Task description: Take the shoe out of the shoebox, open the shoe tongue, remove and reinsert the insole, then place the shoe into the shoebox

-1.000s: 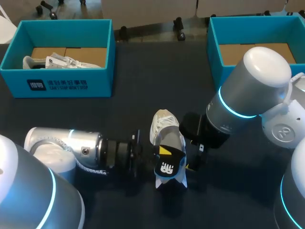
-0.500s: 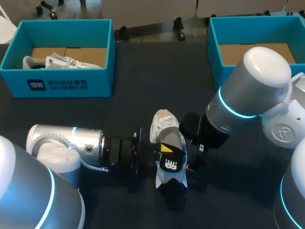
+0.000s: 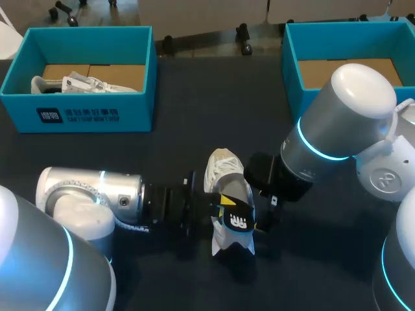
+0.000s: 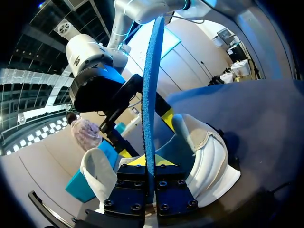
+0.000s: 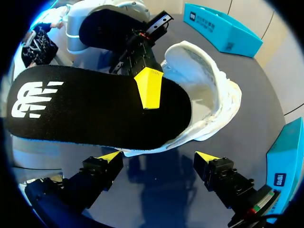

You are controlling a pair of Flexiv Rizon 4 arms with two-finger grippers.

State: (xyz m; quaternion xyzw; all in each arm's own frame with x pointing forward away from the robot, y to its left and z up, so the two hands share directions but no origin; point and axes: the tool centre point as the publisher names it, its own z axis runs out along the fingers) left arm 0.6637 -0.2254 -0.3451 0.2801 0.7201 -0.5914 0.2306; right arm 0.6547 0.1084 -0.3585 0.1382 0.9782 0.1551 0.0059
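Observation:
A white shoe (image 3: 224, 170) lies on the dark table, toe pointing away, and it shows too in the left wrist view (image 4: 209, 156) and the right wrist view (image 5: 209, 80). My left gripper (image 3: 219, 207) is shut on the black insole (image 3: 238, 222), holding it on edge over the shoe's heel. The insole's blue edge (image 4: 151, 95) rises from between that gripper's (image 4: 150, 164) fingers. Its black face with a white logo (image 5: 90, 109) shows in the right wrist view, with a yellow fingertip (image 5: 149, 88) of the left gripper pressed on it. My right gripper (image 5: 159, 156) stands open just right of the shoe (image 3: 262, 217), holding nothing.
A teal shoebox (image 3: 91, 113) at the back left holds another white shoe (image 3: 84, 84). A second teal shoebox (image 3: 290, 61) stands at the back right under my right arm, with only a cardboard floor showing. Dark table lies between them.
My left arm has pushed slightly to the right, carrying the insole a little that way over the shoe's heel. The right arm and the shoe have stayed put.

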